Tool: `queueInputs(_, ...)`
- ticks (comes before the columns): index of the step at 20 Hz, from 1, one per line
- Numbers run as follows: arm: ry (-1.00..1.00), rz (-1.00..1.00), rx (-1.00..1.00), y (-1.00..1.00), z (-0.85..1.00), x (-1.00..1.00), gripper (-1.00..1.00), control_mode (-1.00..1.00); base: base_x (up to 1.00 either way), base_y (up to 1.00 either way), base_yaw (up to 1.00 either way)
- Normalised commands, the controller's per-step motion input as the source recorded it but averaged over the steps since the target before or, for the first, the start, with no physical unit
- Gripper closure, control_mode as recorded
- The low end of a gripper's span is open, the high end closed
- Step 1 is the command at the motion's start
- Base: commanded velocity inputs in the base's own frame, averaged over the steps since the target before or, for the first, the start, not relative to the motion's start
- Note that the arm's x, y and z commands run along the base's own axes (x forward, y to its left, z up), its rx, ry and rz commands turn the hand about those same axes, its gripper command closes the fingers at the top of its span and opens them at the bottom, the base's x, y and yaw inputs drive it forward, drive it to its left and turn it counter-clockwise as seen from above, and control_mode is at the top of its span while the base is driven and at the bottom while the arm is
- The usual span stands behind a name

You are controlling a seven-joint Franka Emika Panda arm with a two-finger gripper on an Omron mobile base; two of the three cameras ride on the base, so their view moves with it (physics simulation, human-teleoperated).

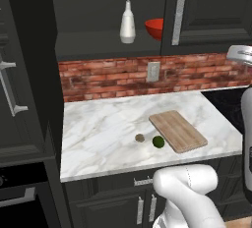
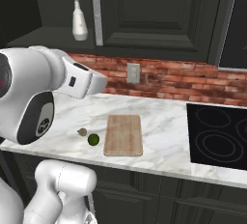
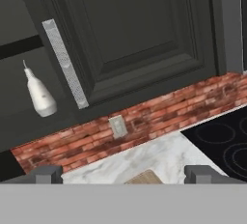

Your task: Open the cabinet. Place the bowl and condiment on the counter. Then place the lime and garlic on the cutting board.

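Observation:
The cabinet (image 1: 211,6) has its left half open and its right door (image 3: 140,30) shut. On the open shelf stands the white condiment (image 1: 128,23) (image 2: 79,22) (image 3: 39,95). Beside it the red bowl (image 1: 155,28) is half hidden behind the shut door's edge. On the counter (image 1: 103,133) lies the cutting board (image 1: 178,130) (image 2: 124,134). The lime (image 1: 158,141) (image 2: 93,139) and the garlic (image 1: 140,137) (image 2: 82,132) rest just left of the board. My gripper (image 3: 126,175) is open and empty, raised in front of the shut door, level with its silver handle (image 3: 65,63).
A black stovetop (image 2: 219,136) adjoins the counter on the right. A brick backsplash with a wall outlet (image 1: 153,71) runs below the cabinet. The tall dark side cabinet (image 1: 19,74) borders the counter on the left. My arm's large white links (image 2: 29,97) hang over the counter's left front.

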Motion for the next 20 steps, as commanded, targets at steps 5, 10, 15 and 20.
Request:
queueInputs(5,0.0,0.0,0.0,0.0,0.0,0.06,-1.0,-1.0,0.0,0.0,0.0)
queueInputs(10,0.0,0.03,0.0,0.02,0.0,0.22,-1.0,-1.0,0.0,0.0,0.0)
queueInputs(15,0.0,0.05,0.0,0.14,0.0,0.3,-1.0,-1.0,0.0,0.0,0.0)
queueInputs(20,-0.03,0.02,0.0,0.15,0.0,0.17,-1.0,-1.0,0.0,0.0,0.0)
